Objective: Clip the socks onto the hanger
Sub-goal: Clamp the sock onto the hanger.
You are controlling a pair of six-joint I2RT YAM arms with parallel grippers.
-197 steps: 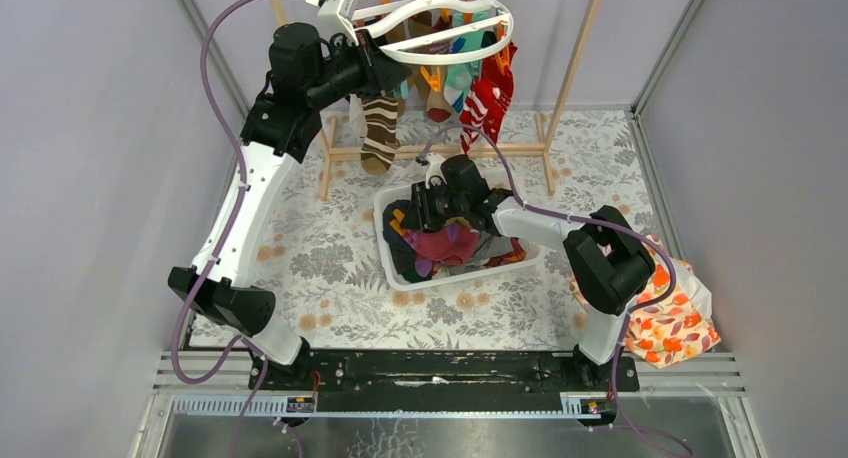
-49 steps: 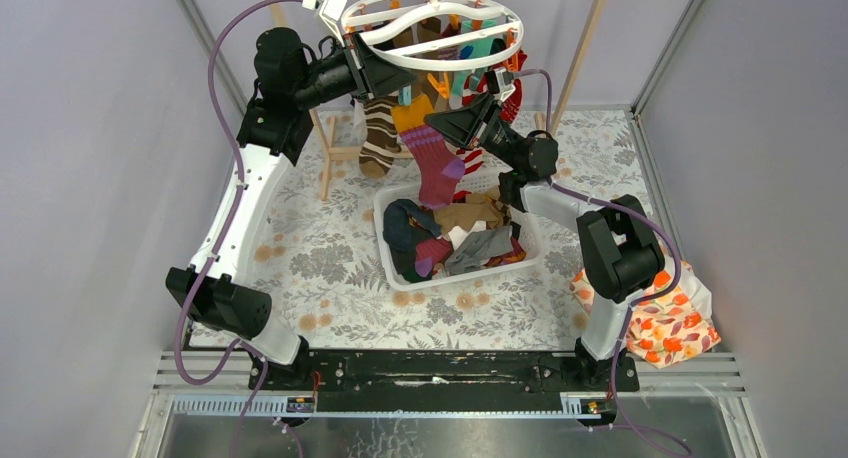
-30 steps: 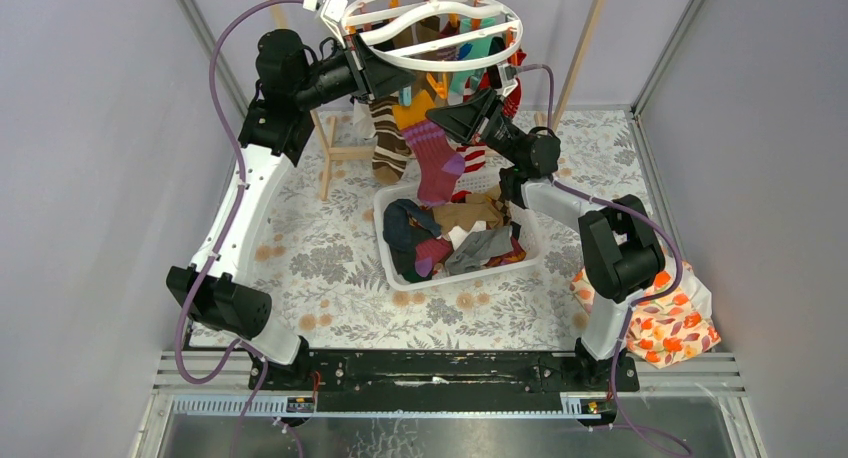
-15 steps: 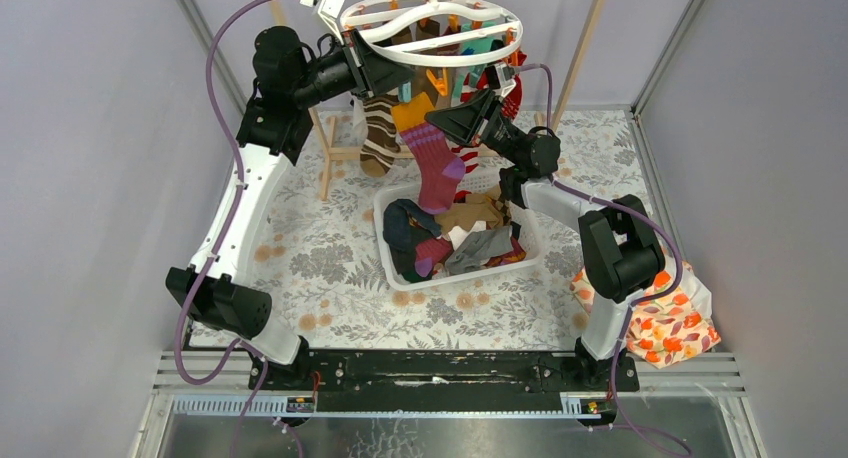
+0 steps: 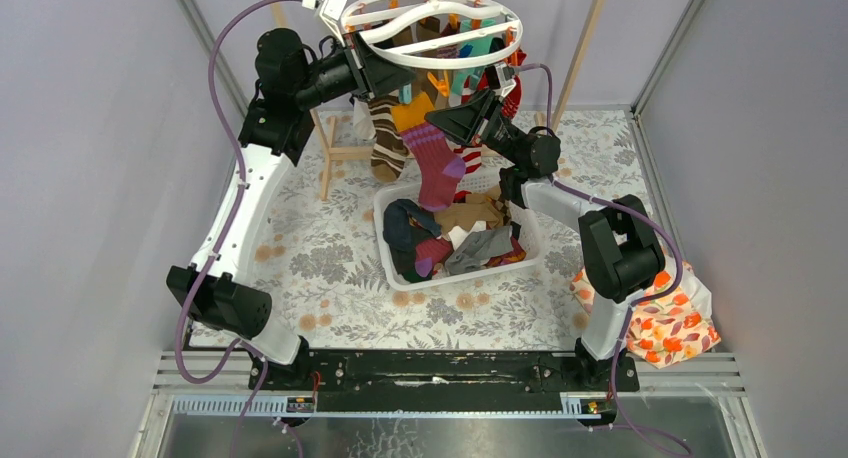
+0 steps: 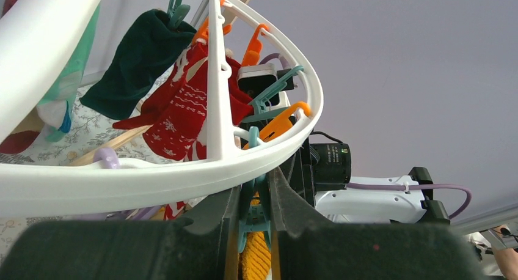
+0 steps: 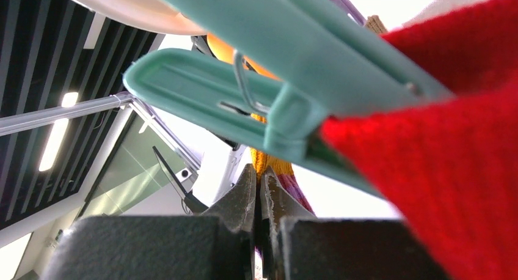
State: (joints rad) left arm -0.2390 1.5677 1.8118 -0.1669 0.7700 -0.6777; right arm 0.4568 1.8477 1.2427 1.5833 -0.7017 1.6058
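The white ring hanger hangs at the back with several socks clipped on. My left gripper is under its near rim, shut on a teal clip; a mustard sock cuff sits in that clip. My right gripper is shut on the cuff of a magenta sock with a purple toe, which hangs below the ring over the basket. In the right wrist view my gripper pinches that cuff under another teal clip that holds a red sock.
A white basket of loose socks stands under the hanger. A brown striped sock hangs at the left of the ring. The wooden rack stands behind. A floral bag lies at the right.
My right gripper has lifted the magenta sock from the basket up to the hanger. In the last second both arms barely move; the ring and hanging socks sway a little.
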